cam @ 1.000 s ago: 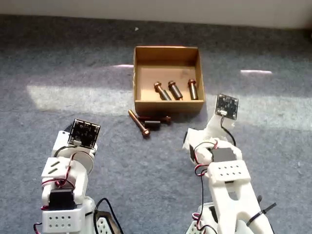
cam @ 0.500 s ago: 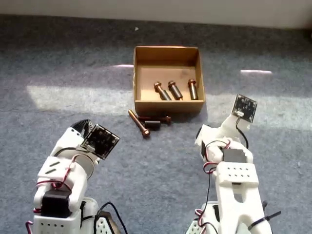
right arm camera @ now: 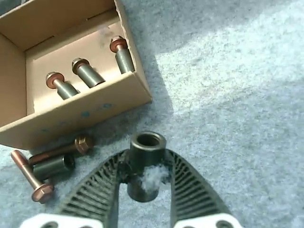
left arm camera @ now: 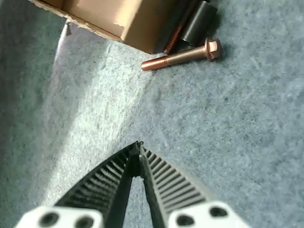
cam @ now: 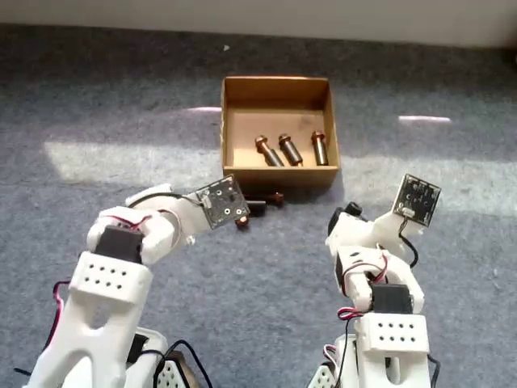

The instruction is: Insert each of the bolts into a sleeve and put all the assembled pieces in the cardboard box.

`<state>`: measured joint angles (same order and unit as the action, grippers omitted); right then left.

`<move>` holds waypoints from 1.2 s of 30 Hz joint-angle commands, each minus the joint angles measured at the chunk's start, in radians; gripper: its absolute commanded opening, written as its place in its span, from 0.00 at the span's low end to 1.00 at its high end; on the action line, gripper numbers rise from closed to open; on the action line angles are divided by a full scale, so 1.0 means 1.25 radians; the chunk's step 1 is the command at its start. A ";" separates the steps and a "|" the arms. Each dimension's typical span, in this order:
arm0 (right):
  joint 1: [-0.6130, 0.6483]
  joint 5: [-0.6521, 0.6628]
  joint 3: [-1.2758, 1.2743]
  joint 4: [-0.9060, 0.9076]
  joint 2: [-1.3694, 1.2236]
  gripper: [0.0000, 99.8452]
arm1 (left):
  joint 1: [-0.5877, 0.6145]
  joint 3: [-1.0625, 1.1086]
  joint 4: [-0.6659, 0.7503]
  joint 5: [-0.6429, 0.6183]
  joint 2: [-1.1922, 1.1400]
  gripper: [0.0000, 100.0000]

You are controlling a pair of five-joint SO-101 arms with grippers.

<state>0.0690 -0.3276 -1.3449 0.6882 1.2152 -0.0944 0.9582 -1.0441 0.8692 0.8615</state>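
Note:
The cardboard box [cam: 228, 129] holds three bolts in sleeves [cam: 288, 149], which show again as assembled pieces [right arm camera: 88, 73] in the right wrist view. In front of the box lie a loose copper bolt [left arm camera: 183, 54], a dark sleeve [left arm camera: 199, 23] and a second bolt [left arm camera: 175, 39] against the box wall. My left gripper [left arm camera: 138, 146] is shut and empty, a short way from the loose bolt. To the right of the box front, my right gripper [right arm camera: 145, 160] is shut on an upright dark sleeve [right arm camera: 147, 142]. The loose bolts [right arm camera: 31, 178] and the lying sleeve [right arm camera: 52, 166] are off to its side.
Grey carpet [cam: 258, 291] covers the whole surface. The left arm's camera board [cam: 222, 202] hangs over part of the loose bolt in the high view. A pale wall edge [cam: 323, 16] runs along the back.
The left arm has swung forward and to the right, up to the loose bolts in front of the box. The right arm has shifted to the right, away from the box.

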 commanded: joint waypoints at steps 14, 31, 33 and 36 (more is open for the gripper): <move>-0.046 0.009 0.002 -0.021 0.057 0.01 | -0.098 -0.361 -0.068 0.334 -0.527 0.13; -0.045 0.009 0.001 -0.040 0.056 0.01 | -0.199 -0.743 -0.220 0.443 -0.935 0.13; -0.045 0.009 -0.008 -0.048 0.056 0.01 | -0.201 -0.765 -0.220 0.443 -0.969 0.13; -0.045 0.009 -0.025 -0.079 0.056 0.01 | -0.201 -0.796 -0.220 0.443 -1.011 0.13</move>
<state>0.0261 -0.3276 -1.3771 0.6421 1.2674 -0.3184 0.0468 -1.3096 1.2958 -0.3629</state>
